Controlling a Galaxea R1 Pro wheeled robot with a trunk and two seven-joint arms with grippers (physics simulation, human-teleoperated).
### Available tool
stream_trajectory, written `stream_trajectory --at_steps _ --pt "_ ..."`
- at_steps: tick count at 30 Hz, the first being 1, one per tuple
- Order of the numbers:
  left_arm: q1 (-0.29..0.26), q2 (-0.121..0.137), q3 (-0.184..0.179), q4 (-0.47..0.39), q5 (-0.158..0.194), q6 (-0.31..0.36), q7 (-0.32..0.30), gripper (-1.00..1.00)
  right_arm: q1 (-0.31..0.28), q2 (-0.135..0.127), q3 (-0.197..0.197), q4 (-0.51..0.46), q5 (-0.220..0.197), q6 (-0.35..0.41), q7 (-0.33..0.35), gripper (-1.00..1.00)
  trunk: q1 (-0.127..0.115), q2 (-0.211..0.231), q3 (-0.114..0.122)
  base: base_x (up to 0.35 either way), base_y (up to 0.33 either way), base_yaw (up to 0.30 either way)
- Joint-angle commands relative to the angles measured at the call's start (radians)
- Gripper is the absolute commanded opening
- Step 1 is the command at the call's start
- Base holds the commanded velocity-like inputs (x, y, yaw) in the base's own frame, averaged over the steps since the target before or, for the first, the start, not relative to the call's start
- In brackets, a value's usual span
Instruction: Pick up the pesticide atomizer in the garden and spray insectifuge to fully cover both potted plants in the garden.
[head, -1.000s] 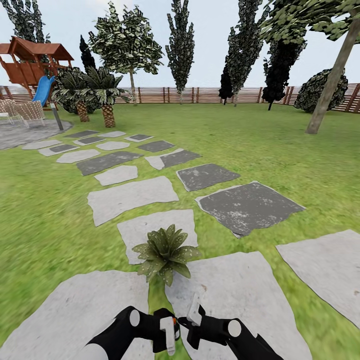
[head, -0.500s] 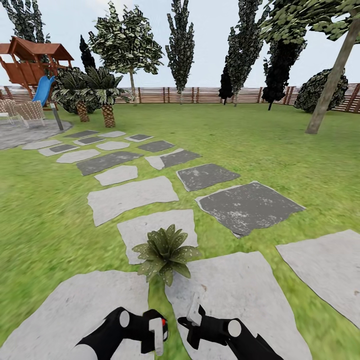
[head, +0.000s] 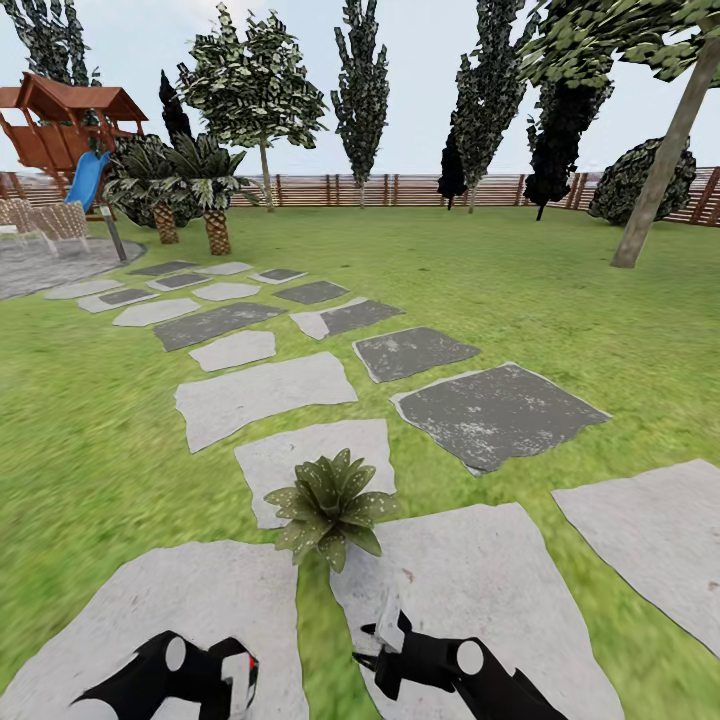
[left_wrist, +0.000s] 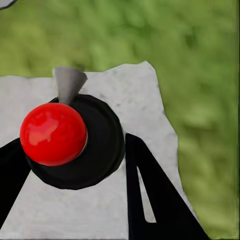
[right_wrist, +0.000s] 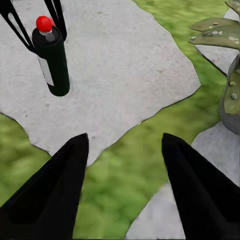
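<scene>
Garden scene on a green lawn (head: 520, 300) crossed by grey stepping stones (head: 262, 395), bounded by a brown slatted fence (head: 400, 188) with trees behind. One potted plant (head: 331, 508), a low rosette of speckled green leaves, seated between stepping stones just ahead of both arms; leaves and grey pot also visible at the edge of the right wrist view (right_wrist: 226, 80). Left gripper (head: 236, 682) low in the head view, above a pale slab, fingers closed around the pesticide atomizer (right_wrist: 52, 56): a dark upright can with a red ball top and pale label, held clear of the stone. Same can from above in the left wrist view (left_wrist: 75, 141), red top and grey nozzle between the black fingers. Right gripper (right_wrist: 122, 165) spread wide, holding nothing, poised over the grass strip between two slabs. Wooden play tower with blue slide (head: 85, 178) at far left.
</scene>
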Motion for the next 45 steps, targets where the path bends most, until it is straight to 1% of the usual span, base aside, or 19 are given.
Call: stream_trajectory --at_steps 1,3,5,9,12,13,16,17,19,21,23,25,28,29,30,33,35,43,45 --pt "0.0 0.012 -0.002 0.008 -0.004 -0.006 0.005 -1.0 0.0 -0.001 -0.001 0.001 0.01 -0.006 -0.001 1.0 0.0 0.0 -0.001 0.0 0.0 0.0" --pt "0.0 0.04 -0.001 0.03 -0.003 -0.022 0.021 -1.0 0.0 -0.004 -0.002 0.003 0.01 -0.007 -0.002 1.0 0.0 0.0 -0.001 0.0 0.0 0.0" --pt "0.0 0.053 0.0 0.051 0.002 -0.044 0.036 -1.0 0.0 -0.008 -0.004 0.004 0.011 -0.007 -0.004 1.0 0.0 0.0 -0.001 0.0 0.0 0.0" --pt "0.0 0.06 0.001 0.097 0.075 -0.063 0.108 -1.0 0.0 -0.028 -0.005 0.007 0.012 -0.007 -0.064 1.0 0.0 0.0 -0.001 0.0 0.0 0.0" --pt "0.0 0.055 0.002 0.121 0.199 -0.066 0.183 -1.0 0.0 -0.05 -0.003 0.056 0.012 -0.005 -0.211 1.0 0.0 0.0 -0.001 0.0 0.0 0.0" --pt "0.0 0.054 0.002 0.135 0.277 -0.066 0.217 -1.0 0.0 -0.053 -0.003 0.1 0.012 -0.005 -0.276 1.0 0.0 0.0 -0.001 0.0 0.0 0.0" --pt "0.0 0.053 0.001 0.183 0.475 -0.068 0.282 -1.0 0.0 -0.057 -0.003 0.18 0.011 -0.005 -0.39 1.0 0.0 0.0 -0.001 0.0 0.0 0.0" --pt "0.0 0.052 0.001 0.213 0.578 -0.069 0.31 -1.0 0.0 -0.057 -0.003 0.198 0.011 -0.005 -0.443 1.0 0.0 0.0 -0.001 0.0 0.0 0.0" --pt "0.006 0.052 0.001 0.248 0.687 -0.075 0.334 -1.0 0.0 -0.059 -0.003 0.212 0.01 -0.007 -0.516 1.0 0.0 0.0 -0.001 0.0 0.0 0.0" --pt "0.03 0.053 0.001 0.268 0.769 -0.106 0.348 -1.0 0.0 -0.062 -0.004 0.252 0.004 -0.007 -0.61 1.0 0.0 0.0 -0.001 0.0 0.0 0.0" --pt "0.055 0.053 0.0 0.273 0.809 -0.135 0.371 -1.0 0.001 -0.058 -0.006 0.32 -0.01 -0.008 -0.683 1.0 0.0 0.0 -0.001 0.0 0.0 0.0" --pt "0.073 0.052 0.0 0.276 0.841 -0.151 0.427 -1.0 0.001 -0.055 -0.008 0.399 -0.05 -0.012 -0.755 1.0 0.0 0.0 -0.001 0.0 0.0 0.0" --pt "0.088 0.042 0.0 0.279 0.873 -0.16 0.541 -1.0 0.003 -0.055 -0.009 0.478 -0.2 -0.054 -0.822 1.0 0.0 0.0 -0.001 0.0 0.0 0.0" --pt "0.091 0.032 0.0 0.28 0.88 -0.16 0.578 -1.0 0.004 -0.058 -0.009 0.494 -0.286 -0.091 -0.834 1.0 0.0 0.0 -0.001 0.0 0.0 0.0" --pt "0.092 0.024 0.0 0.284 0.884 -0.16 0.598 -1.0 0.005 -0.06 -0.009 0.5 -0.338 -0.118 -0.838 1.0 0.0 0.0 -0.001 0.0 0.0 0.0" --pt "0.093 -0.003 0.0 0.321 0.913 -0.161 0.671 -1.0 0.012 -0.065 -0.008 0.509 -0.447 -0.185 -0.843 1.0 0.0 0.0 -0.001 0.0 0.0 0.0" --pt "0.095 -0.013 0.0 0.352 0.961 -0.16 0.718 -1.0 0.023 -0.066 -0.006 0.512 -0.475 -0.205 -0.844 1.0 0.0 0.0 -0.001 0.0 0.0 0.0" --pt "0.095 -0.019 -0.001 0.355 0.969 -0.154 0.709 -1.0 0.027 -0.059 -0.008 0.504 -0.487 -0.21 -0.846 1.0 0.0 0.0 -0.001 0.0 0.0 0.0" --pt "0.095 -0.022 0.0 0.355 0.983 -0.157 0.709 -1.0 0.027 -0.061 -0.009 0.504 -0.499 -0.211 -0.846 1.0 0.0 0.0 -0.001 0.0 0.0 0.0"
